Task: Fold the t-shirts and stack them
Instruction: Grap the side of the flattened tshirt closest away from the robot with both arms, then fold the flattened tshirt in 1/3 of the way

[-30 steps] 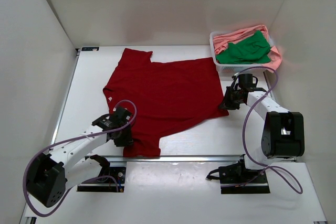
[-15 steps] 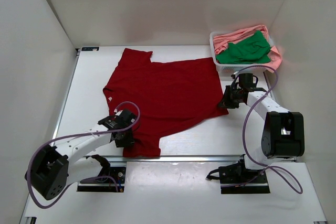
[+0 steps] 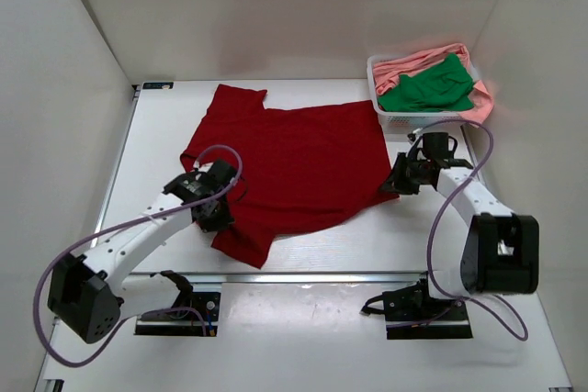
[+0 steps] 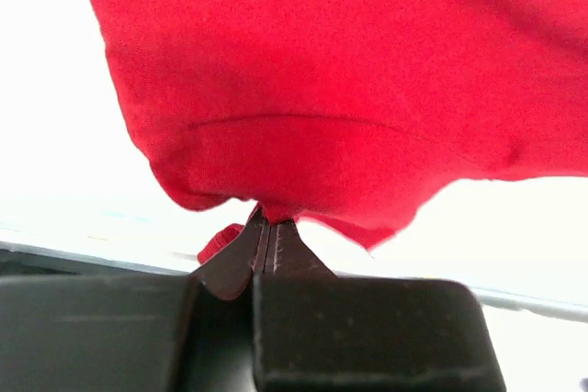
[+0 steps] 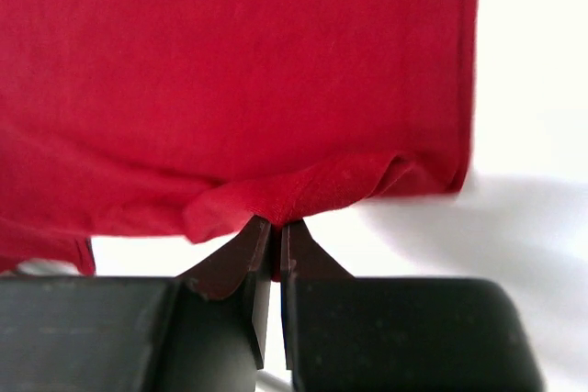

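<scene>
Left gripper (image 4: 269, 229) newly on red t-shirt (image 3: 294, 158)

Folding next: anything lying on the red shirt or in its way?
The left gripper and right gripper pinch edges of the dark red shirt; nothing lies on it. The white basket stands at its far right corner.

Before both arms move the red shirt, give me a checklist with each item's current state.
1. Left gripper shut on the dark red shirt edge: ok.
2. Right gripper shut on the shirt's edge: ok.
3. Shirt spread flat: not ok, rumpled at the left grip.
4. Each pinch holds one layer only: cannot tell.
5. Green shirt and pink shirt in the basket, off the red shirt: ok.
</scene>
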`<state>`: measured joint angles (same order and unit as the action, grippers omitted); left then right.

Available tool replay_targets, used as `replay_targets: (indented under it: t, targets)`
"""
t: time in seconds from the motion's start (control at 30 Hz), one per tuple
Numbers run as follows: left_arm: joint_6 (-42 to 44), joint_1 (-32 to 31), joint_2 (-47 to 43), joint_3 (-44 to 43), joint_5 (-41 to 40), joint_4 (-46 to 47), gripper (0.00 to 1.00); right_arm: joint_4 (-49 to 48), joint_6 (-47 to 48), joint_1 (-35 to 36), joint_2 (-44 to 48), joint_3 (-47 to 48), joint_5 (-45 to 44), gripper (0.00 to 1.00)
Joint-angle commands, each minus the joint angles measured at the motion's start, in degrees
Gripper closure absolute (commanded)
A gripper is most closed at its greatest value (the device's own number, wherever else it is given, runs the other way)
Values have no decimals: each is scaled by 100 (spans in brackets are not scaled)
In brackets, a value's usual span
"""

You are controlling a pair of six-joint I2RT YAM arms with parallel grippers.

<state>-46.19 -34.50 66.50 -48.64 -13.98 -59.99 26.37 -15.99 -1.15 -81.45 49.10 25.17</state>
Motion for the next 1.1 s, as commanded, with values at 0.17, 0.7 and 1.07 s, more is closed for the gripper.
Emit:
replay_targets:
  t: [0.17, 0.7, 1.07]
  targets:
    - [84, 476, -805, -612, 456, -1902, 100, 1783, -431, 553, 1577, -822, -372, 100]
    - [664, 1463, -1132, -917, 801, -1806, 100, 3041, -344, -77, 2293, -1264, -311, 100]
    - [1315, 2201, 178, -1560, 659, -946, 100, 2505, -89, -123, 587, -201, -118, 100]
